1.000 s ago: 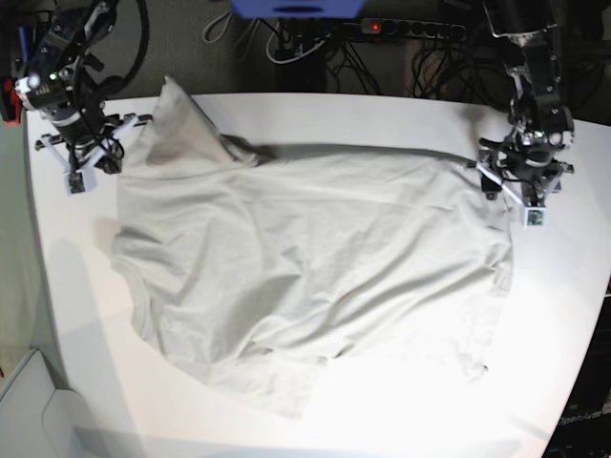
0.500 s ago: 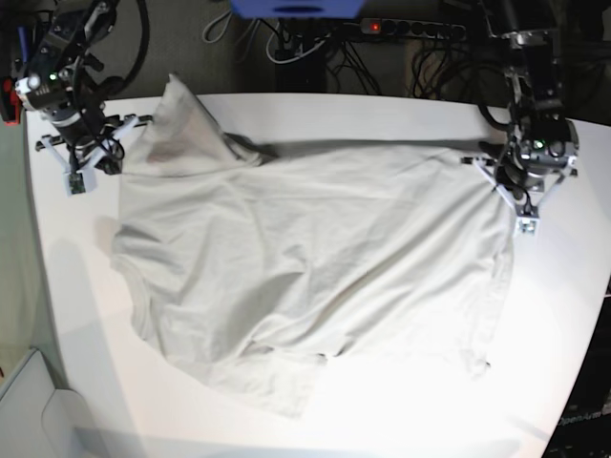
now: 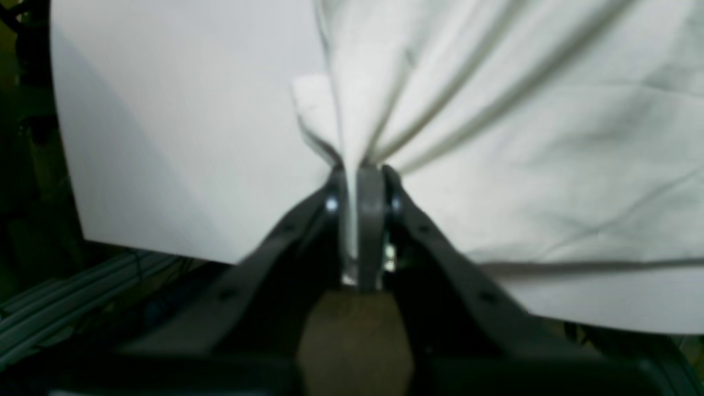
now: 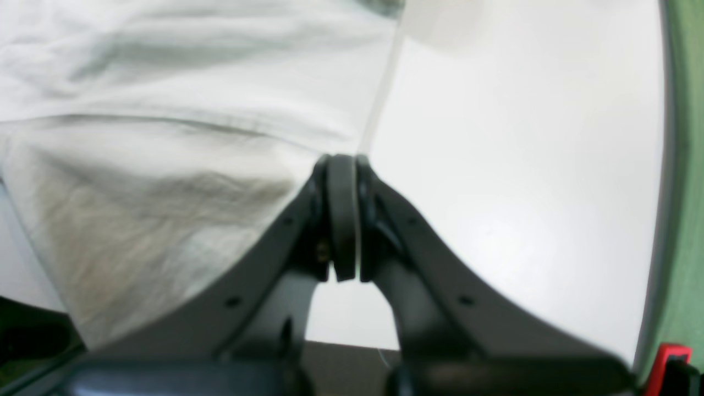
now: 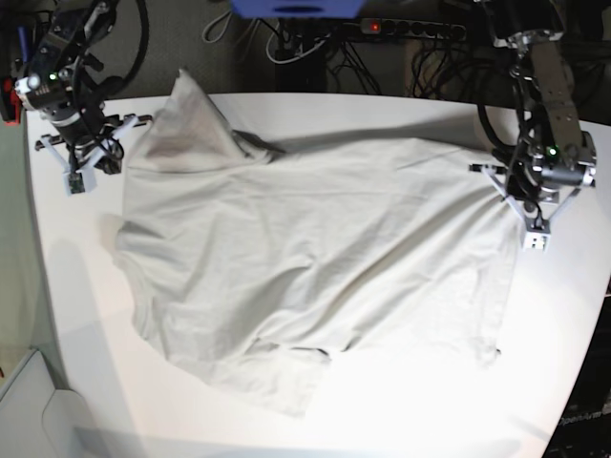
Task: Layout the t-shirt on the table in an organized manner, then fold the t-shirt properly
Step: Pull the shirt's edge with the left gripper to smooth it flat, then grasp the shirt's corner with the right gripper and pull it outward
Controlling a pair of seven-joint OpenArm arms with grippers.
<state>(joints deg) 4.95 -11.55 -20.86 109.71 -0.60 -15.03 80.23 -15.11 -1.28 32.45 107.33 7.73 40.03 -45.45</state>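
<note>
The pale grey t-shirt lies spread over most of the white table, still wrinkled, with one part standing up in a peak at the back left. My left gripper is at the shirt's right edge. The left wrist view shows this gripper shut on a gathered pinch of the cloth, with taut folds fanning out from it. At the shirt's back-left edge is my right gripper. In its wrist view the right gripper is shut, with a thin edge of the shirt running into its tips.
A power strip and tangled cables lie on the floor behind the table, beside a blue object. The table's right edge is close to my left arm. A red part shows at the table's left side.
My left gripper has closed on the shirt's right edge and lifted it, stretching the cloth. The raised peak at back left shifted slightly right. The right arm barely moved.
</note>
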